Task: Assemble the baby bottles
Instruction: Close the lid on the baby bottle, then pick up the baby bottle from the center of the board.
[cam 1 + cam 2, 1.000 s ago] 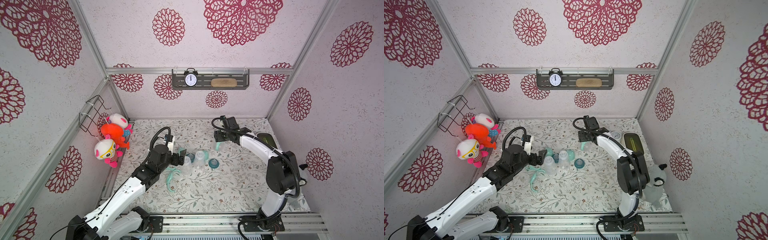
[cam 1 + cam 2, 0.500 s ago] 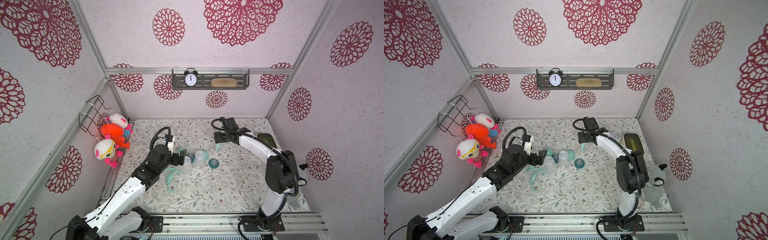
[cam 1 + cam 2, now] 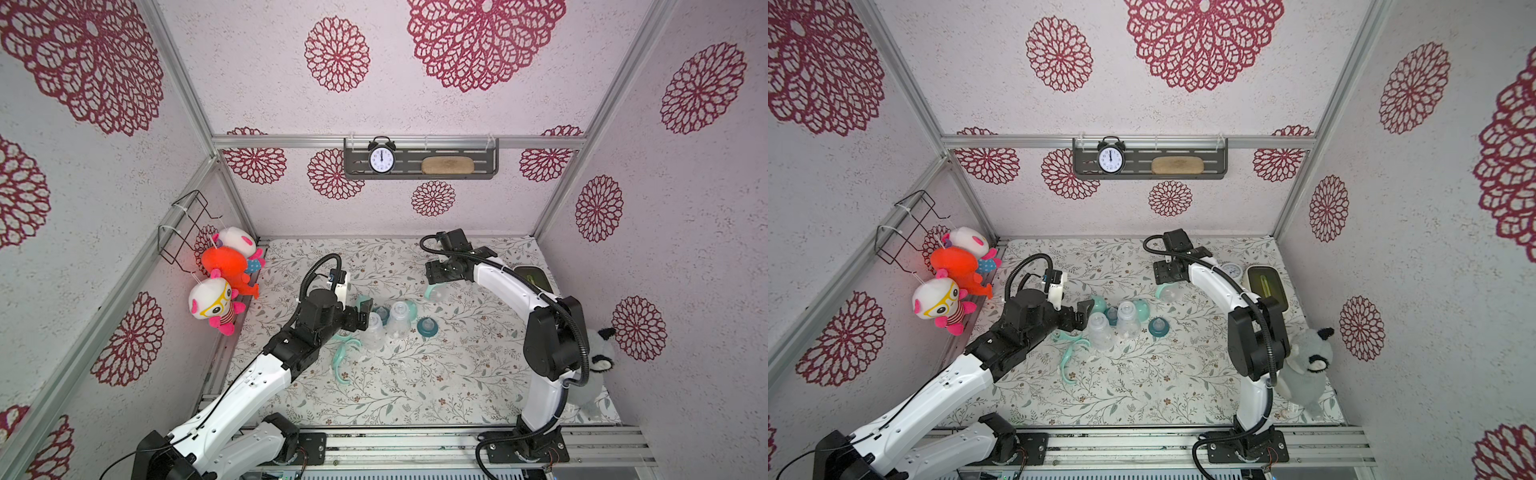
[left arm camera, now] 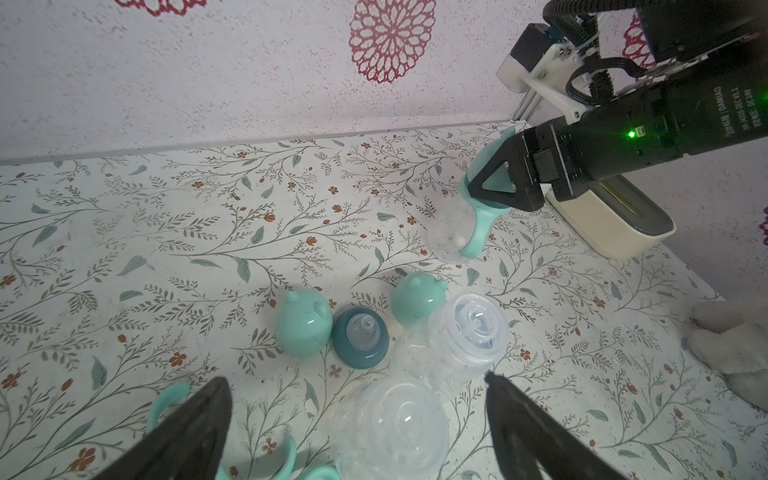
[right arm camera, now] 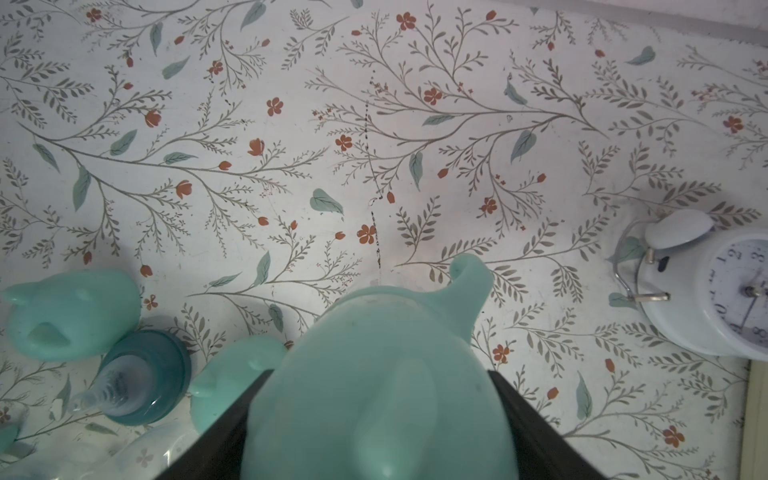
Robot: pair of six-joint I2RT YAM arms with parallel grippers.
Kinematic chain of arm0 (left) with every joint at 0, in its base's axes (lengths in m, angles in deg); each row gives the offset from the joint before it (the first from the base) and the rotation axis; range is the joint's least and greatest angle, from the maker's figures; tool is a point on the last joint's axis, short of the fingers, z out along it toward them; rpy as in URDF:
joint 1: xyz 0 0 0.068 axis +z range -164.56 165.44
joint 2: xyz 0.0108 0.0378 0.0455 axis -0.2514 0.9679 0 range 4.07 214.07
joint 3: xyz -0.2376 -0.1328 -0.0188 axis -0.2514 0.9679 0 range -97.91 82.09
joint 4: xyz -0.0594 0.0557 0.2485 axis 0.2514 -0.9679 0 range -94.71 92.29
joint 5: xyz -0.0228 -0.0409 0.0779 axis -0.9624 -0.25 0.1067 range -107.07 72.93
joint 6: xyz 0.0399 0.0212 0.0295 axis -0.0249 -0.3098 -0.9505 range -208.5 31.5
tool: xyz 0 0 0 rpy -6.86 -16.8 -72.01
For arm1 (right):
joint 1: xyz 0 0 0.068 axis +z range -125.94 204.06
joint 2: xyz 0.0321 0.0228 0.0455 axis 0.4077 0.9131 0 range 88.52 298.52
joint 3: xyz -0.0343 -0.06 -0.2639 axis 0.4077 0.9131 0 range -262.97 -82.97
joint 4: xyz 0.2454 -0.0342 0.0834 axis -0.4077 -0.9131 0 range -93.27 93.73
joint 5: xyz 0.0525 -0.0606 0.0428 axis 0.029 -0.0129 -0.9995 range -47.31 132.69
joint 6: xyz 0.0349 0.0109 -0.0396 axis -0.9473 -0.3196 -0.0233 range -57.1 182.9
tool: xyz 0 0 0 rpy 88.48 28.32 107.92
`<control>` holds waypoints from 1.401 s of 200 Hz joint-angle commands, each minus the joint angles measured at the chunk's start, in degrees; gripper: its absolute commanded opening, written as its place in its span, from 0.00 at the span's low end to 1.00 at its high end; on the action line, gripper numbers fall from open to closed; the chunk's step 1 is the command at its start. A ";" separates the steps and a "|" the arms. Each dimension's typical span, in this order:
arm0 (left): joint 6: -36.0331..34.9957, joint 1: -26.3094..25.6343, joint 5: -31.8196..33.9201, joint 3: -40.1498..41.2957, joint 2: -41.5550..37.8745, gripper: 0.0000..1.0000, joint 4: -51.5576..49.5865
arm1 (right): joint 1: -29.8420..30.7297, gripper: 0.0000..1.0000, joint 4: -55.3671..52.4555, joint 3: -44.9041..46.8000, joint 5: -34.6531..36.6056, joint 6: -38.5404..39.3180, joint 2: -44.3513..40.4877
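Capped bottle (image 3: 437, 293): tilted, long axis near upright, base toward 6 o'clock; 1 o'clock of bench (image 3: 415, 386) centre.
Right end effector (image 3: 441, 272): I see it grasping the mint cap (image 5: 374, 395), body hanging beneath.
Left end effector (image 3: 364, 317): released, jaws wide, over uncapped bottles (image 3: 398, 322).

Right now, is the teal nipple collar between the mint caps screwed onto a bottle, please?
No, the nipple collar sits by itself on the mat, nipple up.

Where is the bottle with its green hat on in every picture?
In a top view: capped bottle, right of centre, behind the loose mint caps.
In a top view: again behind those caps.
Left wrist view: tilted, beyond the caps.
Right wrist view: its mint cap looms close-up.
Shared landmark: teal collar between the caps.
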 commanded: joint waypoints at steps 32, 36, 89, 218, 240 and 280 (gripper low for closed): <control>-0.03 0.53 0.01 0.08 0.14 0.98 0.27 | 0.15 0.84 -2.62 -1.58 0.30 0.42 -1.36; -0.02 0.59 0.04 0.04 0.12 0.98 0.30 | 0.14 0.85 -2.62 -1.64 0.30 0.49 -1.57; 1.06 0.59 0.86 -1.12 0.10 0.98 -1.18 | 1.58 0.92 -2.82 0.80 1.00 3.29 -8.10; 4.09 1.07 3.45 -3.77 -1.36 0.98 -7.13 | 17.23 0.92 11.47 27.12 -1.23 0.32 -29.94; 4.46 1.21 2.80 -4.27 -1.36 0.98 -7.64 | 19.45 0.92 16.40 31.13 -0.90 -0.69 -30.55; 4.71 1.19 2.44 -4.59 -1.78 0.98 -9.05 | 22.85 0.90 23.81 35.58 2.00 -0.82 -29.94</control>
